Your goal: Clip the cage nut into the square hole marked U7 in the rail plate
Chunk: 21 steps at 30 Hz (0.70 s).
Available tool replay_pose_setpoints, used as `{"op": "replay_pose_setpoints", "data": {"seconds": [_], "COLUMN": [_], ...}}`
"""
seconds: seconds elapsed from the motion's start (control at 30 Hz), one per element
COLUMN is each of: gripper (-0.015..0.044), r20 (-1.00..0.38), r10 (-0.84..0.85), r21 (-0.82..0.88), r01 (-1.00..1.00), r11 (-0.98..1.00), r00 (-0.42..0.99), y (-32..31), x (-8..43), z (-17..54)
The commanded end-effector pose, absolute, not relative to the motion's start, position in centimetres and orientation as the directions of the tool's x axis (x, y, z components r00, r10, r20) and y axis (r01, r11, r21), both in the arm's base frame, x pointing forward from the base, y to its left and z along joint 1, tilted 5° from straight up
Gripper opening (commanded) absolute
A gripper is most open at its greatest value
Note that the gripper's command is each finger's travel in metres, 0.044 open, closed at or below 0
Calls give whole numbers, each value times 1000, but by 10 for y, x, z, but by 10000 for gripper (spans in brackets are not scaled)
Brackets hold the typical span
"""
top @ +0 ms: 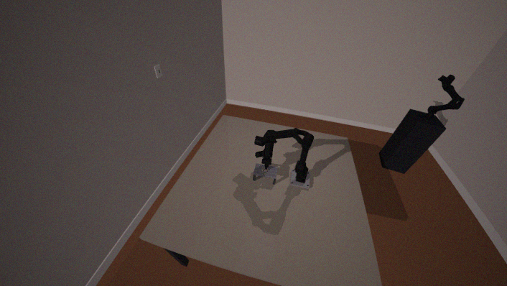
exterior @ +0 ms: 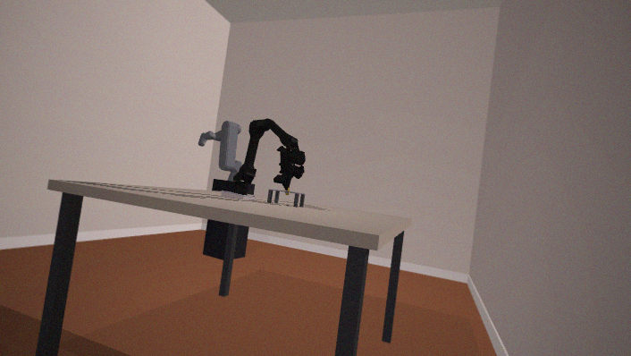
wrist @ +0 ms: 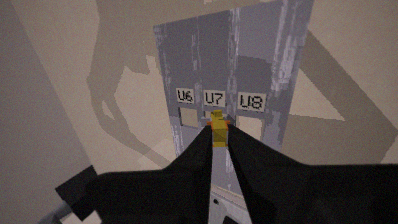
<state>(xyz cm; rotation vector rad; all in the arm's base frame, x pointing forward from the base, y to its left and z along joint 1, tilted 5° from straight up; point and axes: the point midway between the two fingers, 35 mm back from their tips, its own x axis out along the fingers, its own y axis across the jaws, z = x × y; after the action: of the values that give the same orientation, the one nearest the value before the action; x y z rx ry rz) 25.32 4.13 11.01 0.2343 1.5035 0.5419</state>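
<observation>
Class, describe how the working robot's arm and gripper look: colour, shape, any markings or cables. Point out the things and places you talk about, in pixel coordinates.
The arm (top: 307, 149) (exterior: 254, 149) is black, with slim links and bulkier, blocky joints. The gripper (top: 266, 168) (exterior: 288, 189) (wrist: 218, 130) is black too, its two fingers tapering to narrow tips. No markings or cables can be made out.

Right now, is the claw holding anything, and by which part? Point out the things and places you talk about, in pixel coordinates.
Yes: the claw (top: 266, 168) (exterior: 287, 190) (wrist: 218, 130) has the yellow cage nut (exterior: 287, 191) (wrist: 219, 136) pinched by two opposite sides. Whether those are its spring wings, I can't tell.
</observation>
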Motion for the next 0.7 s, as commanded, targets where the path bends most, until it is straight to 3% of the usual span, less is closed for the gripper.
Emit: {"op": "replay_pose_setpoints", "data": {"seconds": [0.0,0.67], "gripper": [33,33], "r20": [-874,-871], "r10": [486,491], "r21": [481,486], "r01": [-197,-197], "r11": [854,852], "r00": [-24,-25], "y": [41,40], "x": [253,254], "z": [111,109]}}
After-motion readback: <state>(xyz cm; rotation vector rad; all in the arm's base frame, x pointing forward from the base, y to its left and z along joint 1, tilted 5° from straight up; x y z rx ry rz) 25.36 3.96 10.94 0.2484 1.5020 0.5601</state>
